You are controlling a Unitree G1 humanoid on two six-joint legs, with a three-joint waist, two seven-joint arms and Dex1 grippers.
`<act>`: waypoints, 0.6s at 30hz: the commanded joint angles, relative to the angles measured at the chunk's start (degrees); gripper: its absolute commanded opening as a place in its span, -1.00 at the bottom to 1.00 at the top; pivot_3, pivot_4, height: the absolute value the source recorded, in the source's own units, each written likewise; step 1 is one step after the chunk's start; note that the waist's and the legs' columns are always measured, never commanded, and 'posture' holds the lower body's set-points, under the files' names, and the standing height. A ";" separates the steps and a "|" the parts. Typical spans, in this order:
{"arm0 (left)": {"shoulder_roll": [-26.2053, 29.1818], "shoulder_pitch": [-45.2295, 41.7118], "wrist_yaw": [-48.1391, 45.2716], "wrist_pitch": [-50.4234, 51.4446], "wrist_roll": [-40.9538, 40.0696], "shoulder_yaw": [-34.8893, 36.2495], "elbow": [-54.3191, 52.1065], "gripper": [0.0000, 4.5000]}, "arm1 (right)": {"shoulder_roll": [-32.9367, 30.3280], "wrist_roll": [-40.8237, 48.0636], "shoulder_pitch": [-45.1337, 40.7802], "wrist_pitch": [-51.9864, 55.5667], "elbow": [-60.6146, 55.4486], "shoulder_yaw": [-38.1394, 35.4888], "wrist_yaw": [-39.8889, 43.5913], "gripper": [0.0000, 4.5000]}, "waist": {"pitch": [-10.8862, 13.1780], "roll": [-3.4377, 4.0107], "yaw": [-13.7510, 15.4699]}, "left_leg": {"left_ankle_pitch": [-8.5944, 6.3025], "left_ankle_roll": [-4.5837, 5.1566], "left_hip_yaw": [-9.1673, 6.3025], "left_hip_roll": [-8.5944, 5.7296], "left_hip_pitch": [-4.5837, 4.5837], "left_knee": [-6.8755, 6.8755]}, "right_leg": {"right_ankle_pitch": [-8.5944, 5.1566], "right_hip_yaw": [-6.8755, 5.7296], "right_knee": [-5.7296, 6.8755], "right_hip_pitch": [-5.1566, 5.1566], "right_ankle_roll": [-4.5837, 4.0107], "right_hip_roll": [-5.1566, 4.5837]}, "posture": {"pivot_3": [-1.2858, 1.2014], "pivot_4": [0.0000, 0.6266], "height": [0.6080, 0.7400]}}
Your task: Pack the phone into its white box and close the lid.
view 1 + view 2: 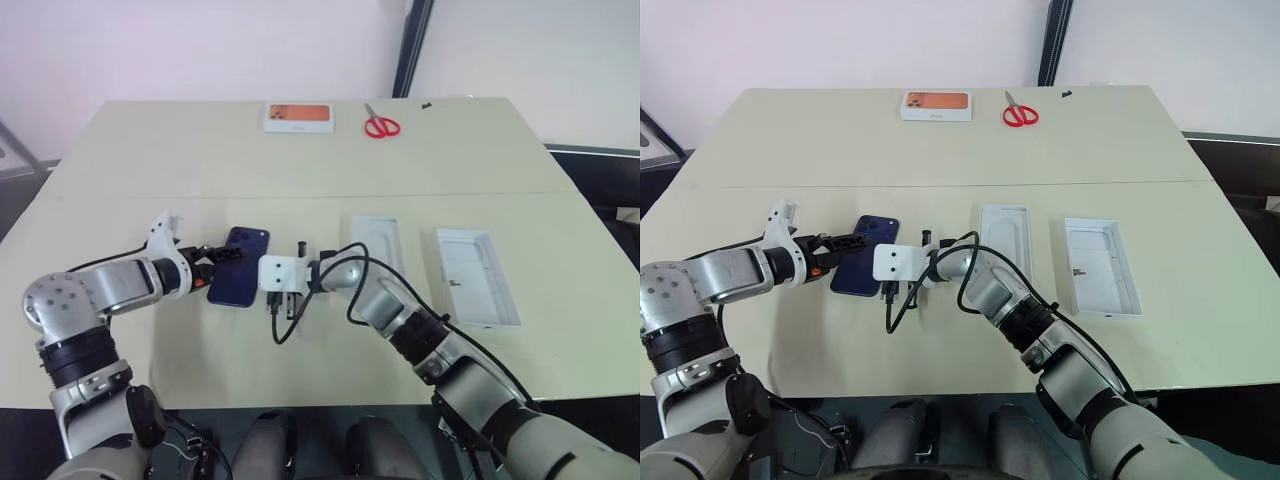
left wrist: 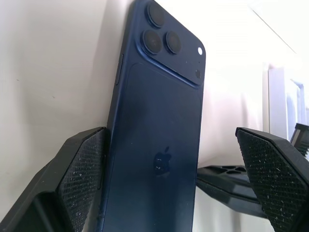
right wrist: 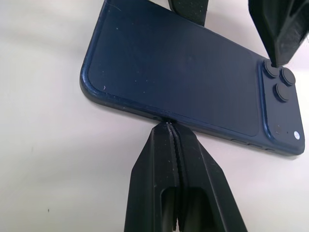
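right fingers [image 3: 170,126] together, touching phone [image 3: 193,82] edge | left fingers [image 2: 87,179] apart, straddling phone

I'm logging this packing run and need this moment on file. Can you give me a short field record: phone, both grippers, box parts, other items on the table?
phone: dark blue, back up, flat on the table, not yet boxed
left gripper: open, one finger on each side of the phone
right gripper: shut, tips against the phone's long edge
trays: two open white trays, one nearer the phone, one farther right
far edge: white box with orange top, red scissors
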 commanded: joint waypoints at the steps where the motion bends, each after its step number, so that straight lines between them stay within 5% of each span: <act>1: -0.38 1.14 -1.49 2.00 -9.12 -5.26 -0.08 1.00 | 1.21 -0.19 -0.15 -0.69 -1.71 0.50 -0.14 -0.98 | 0.00 0.00 -0.07 | 0.00 0.00 0.00 0.00 0.00 -0.01 | 0.00 0.00 0.00 0.00 0.00 0.00 | 0.03 -0.52 1.00; 18: 7.00 5.15 9.93 -8.75 -23.92 -9.02 2.82 1.00 | 0.05 -0.53 0.52 -2.16 -2.53 0.30 1.16 -0.98 | 0.02 -0.05 -0.50 | 0.04 -0.08 0.00 0.01 0.00 -0.17 | 0.00 0.01 -0.05 -0.13 0.00 0.00 | 0.03 -0.52 1.00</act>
